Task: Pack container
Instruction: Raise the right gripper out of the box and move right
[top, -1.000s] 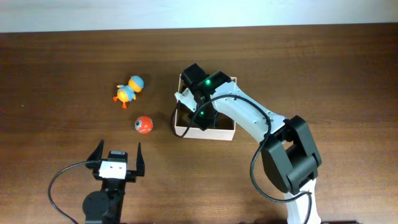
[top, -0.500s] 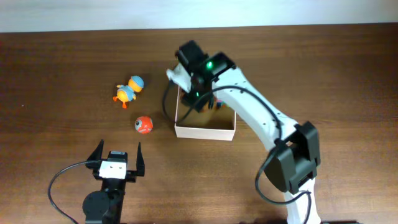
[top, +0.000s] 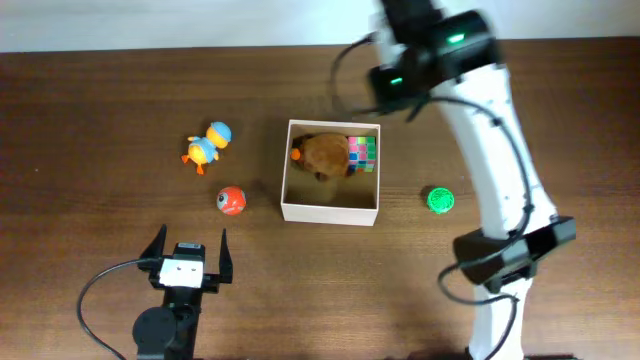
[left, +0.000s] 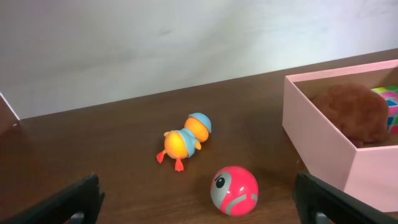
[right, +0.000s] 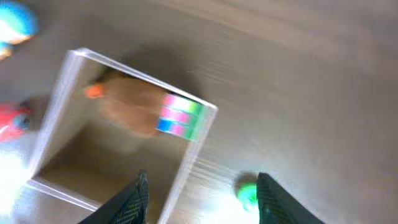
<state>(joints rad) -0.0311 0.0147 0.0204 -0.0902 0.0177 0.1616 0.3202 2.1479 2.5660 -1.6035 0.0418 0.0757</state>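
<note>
The container (top: 331, 213) sits mid-table, a square shallow box with cream walls. Inside lie a brown plush toy (top: 324, 153) and a multicoloured cube (top: 363, 150). It also shows in the left wrist view (left: 323, 143) and, blurred, in the right wrist view (right: 59, 106). An orange-and-blue duck toy (top: 207, 146) and a red ball (top: 231, 200) lie to its left, a green ball (top: 440, 200) to its right. My left gripper (left: 199, 202) is open and empty near the front edge. My right gripper (right: 202, 196) is open and empty, raised high above the box's far right.
The wooden table (top: 100, 120) runs to a pale wall (left: 155, 37) at the back. The right arm (top: 500, 150) spans the table's right side, over the green ball's area.
My right gripper has risen out of the container and swung to the back right, uncovering the plush toy, the cube and the green ball. The left arm has not moved.
</note>
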